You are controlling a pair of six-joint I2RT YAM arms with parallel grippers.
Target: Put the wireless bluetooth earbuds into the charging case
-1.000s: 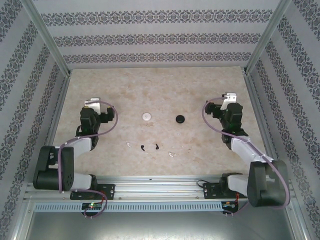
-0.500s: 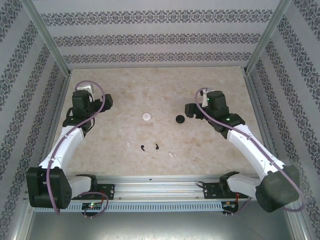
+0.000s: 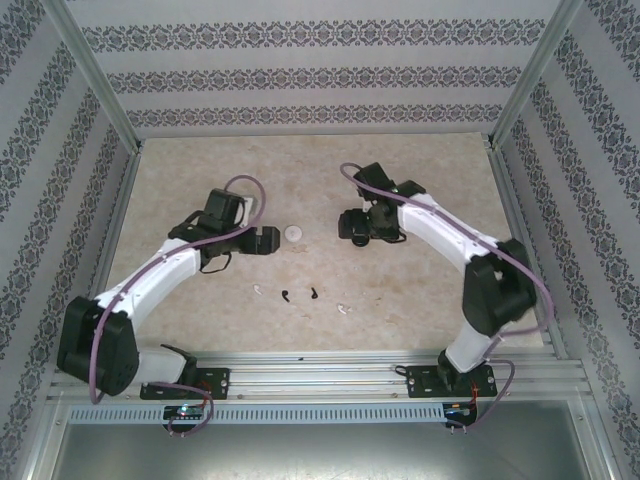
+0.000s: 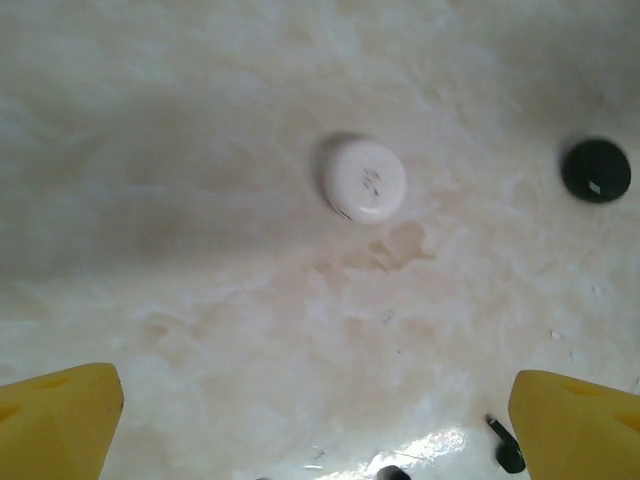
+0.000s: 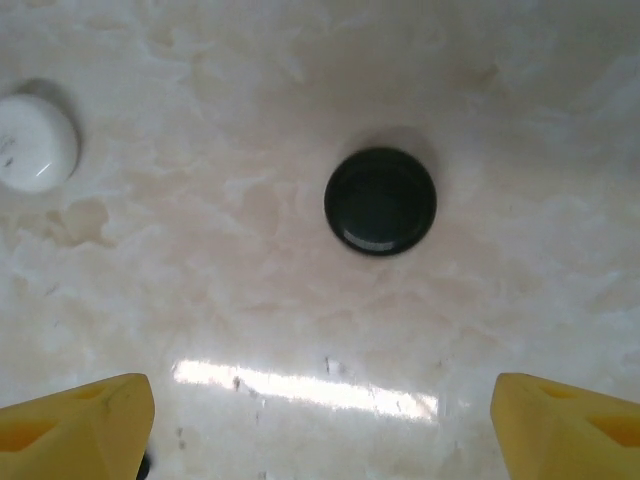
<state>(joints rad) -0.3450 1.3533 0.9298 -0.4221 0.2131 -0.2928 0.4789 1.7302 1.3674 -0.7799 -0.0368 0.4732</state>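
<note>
Trouble is likeliest at the cases themselves. The white case (image 4: 364,179) and the black case (image 5: 381,201) lie apart on the counter (image 3: 200,170). Both look shut, and both are round, smooth and free to slide. The left gripper (image 4: 316,410) hangs just beside the white case, its fingers spread wide with nothing between them. The right gripper (image 5: 320,420) hovers close by the black case, likewise spread and empty.

A finger coming down off-centre would probably skate a case across the counter rather than seize it. A lid that is only partly opened would leave nothing to load into. Both arms reach toward the middle, so in my judgement they risk knocking each other if they press inward together.

The earbuds (image 3: 286,295) lie in a loose row nearer the arm bases, clear of both cases. They are tiny things, easy to flick away with a fingertip, to squirt out of a pinch, or to seat crooked in a socket. Colours could be crossed too, with a black one dropped into the white case.

Counted:
- Two cases, one white and one black.
- Four earbuds: two black earbuds (image 3: 314,293) in the middle of the row and two white earbuds (image 3: 257,291) at its ends.
- Two grippers, neither holding anything.
</note>
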